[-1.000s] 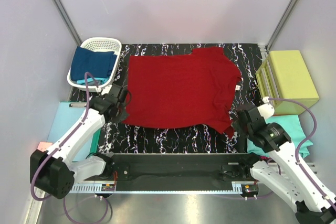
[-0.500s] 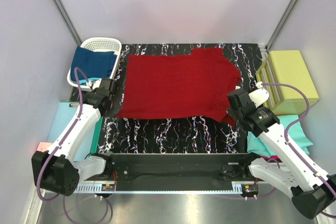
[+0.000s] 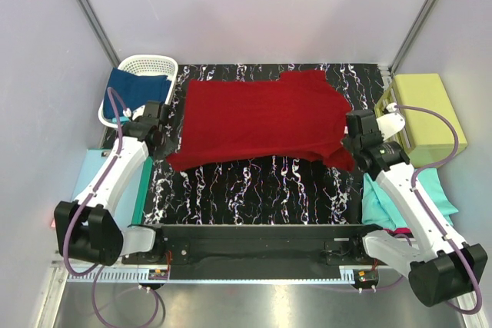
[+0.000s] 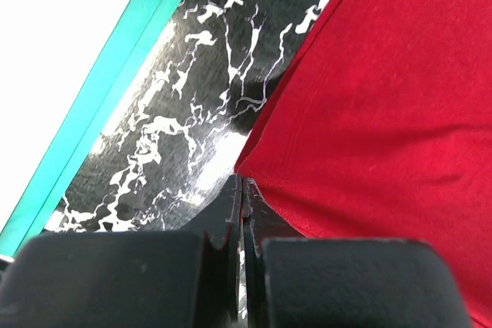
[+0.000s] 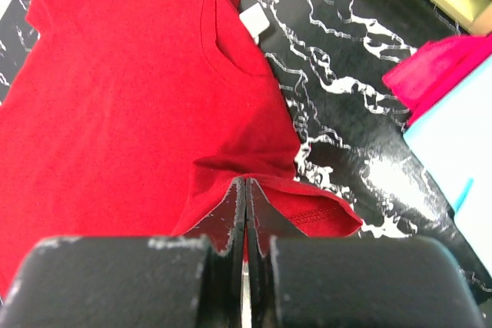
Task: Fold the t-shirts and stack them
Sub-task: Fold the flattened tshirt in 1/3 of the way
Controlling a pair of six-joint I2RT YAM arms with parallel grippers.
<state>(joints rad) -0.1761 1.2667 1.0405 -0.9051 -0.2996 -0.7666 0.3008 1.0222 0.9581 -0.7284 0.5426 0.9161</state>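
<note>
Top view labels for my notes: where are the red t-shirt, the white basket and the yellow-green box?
red t-shirt [image 3: 261, 117]: top view, middle of the cloth.
white basket [image 3: 154, 59]: top view, far rim.
yellow-green box [image 3: 427, 105]: top view, top face.

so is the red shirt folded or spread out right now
Spread out, not folded: the red shirt lies open on the table, only its near edge raised, pinched by the left fingers and right fingers.

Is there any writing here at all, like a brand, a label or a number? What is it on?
No text can be read anywhere.
White neck tag on the dark red t-shirt: too small to show any print.
Yellow-green box and basket: no writing visible.
</note>
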